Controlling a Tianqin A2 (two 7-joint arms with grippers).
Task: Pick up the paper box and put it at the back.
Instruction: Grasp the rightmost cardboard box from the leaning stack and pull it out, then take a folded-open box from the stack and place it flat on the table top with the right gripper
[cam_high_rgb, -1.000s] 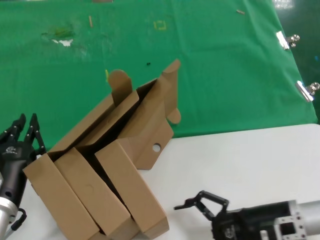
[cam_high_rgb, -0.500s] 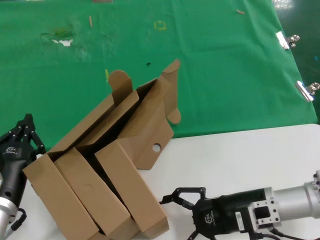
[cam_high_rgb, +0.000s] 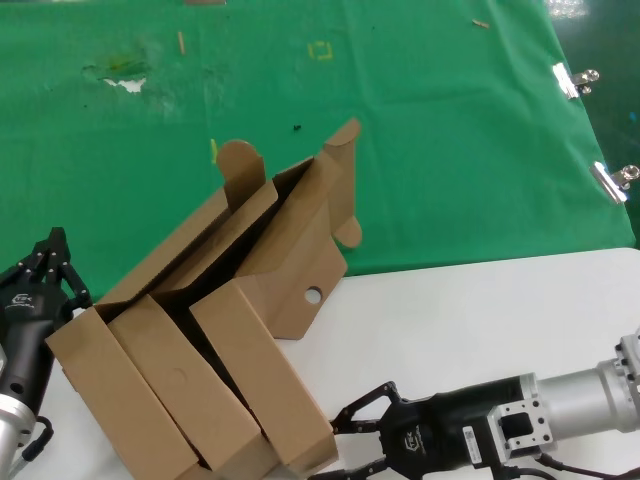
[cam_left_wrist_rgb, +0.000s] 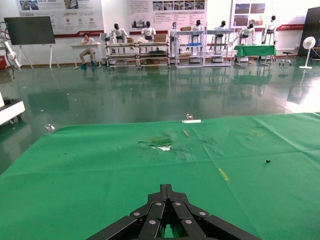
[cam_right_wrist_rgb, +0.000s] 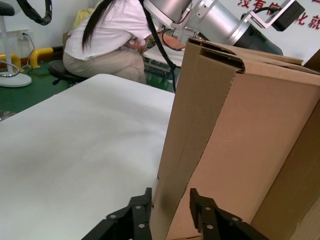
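The paper box (cam_high_rgb: 290, 245) is an open brown mailer with ear tabs and a punched hole. It stands at the green cloth's (cam_high_rgb: 420, 150) front edge, the rightmost of three open brown boxes. My right gripper (cam_high_rgb: 335, 448) is low on the white table, open. Its fingers straddle the end corner of the paper box (cam_high_rgb: 260, 375). In the right wrist view the gripper (cam_right_wrist_rgb: 170, 199) has that box's cardboard edge (cam_right_wrist_rgb: 200, 115) between its open jaws. My left gripper (cam_high_rgb: 54, 248) is shut and empty, left of the boxes; it also shows in the left wrist view (cam_left_wrist_rgb: 167, 190) over the cloth (cam_left_wrist_rgb: 100, 175).
The white table (cam_high_rgb: 480, 320) runs along the front and right. Two metal clips (cam_high_rgb: 572, 80) (cam_high_rgb: 612, 182) hold the cloth's right edge. A whitish scuff (cam_high_rgb: 125, 80) and a yellow mark (cam_high_rgb: 320, 50) lie far back on the cloth.
My right gripper has moved left along the table until its open fingers straddle the paper box's end. My left gripper's fingers have closed.
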